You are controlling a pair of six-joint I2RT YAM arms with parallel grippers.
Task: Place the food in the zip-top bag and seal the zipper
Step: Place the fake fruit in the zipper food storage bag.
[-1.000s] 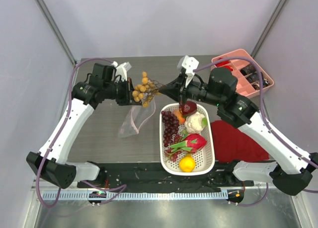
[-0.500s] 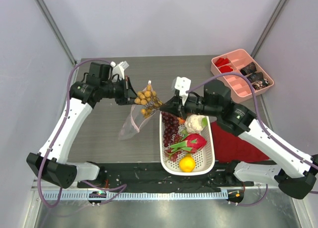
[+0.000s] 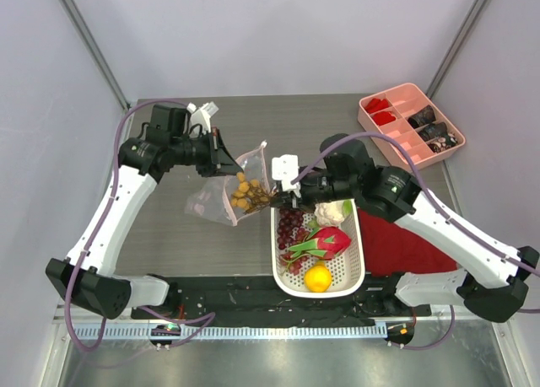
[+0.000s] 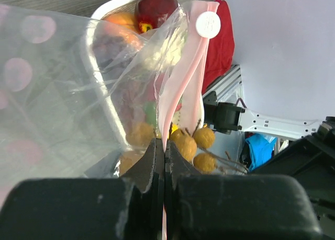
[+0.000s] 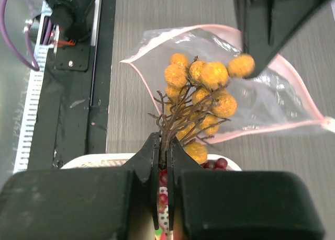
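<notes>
My left gripper (image 3: 228, 161) is shut on the pink-edged mouth of the clear dotted zip-top bag (image 3: 213, 200) and holds it open above the table; in the left wrist view its jaws (image 4: 164, 146) pinch the zipper strip (image 4: 180, 78). My right gripper (image 3: 270, 195) is shut on the brown stems of a bunch of small yellow-orange round fruits (image 3: 245, 193), which sits in the bag's mouth (image 5: 207, 86). The white basket (image 3: 354, 260) holds purple grapes (image 3: 291, 227), dragon fruit (image 3: 325, 239), a white bulb (image 3: 332, 210) and a lemon (image 3: 318, 277). A dark red fruit (image 4: 156, 7) shows in the left wrist view.
A folded red cloth (image 3: 401, 239) lies right of the basket, under my right arm. A pink divided tray (image 3: 411, 126) stands at the back right. The black base rail (image 3: 253, 298) runs along the near edge.
My right gripper has lowered the yellow-orange bunch into the bag's mouth. My left gripper has kept hold of the bag's mouth.
</notes>
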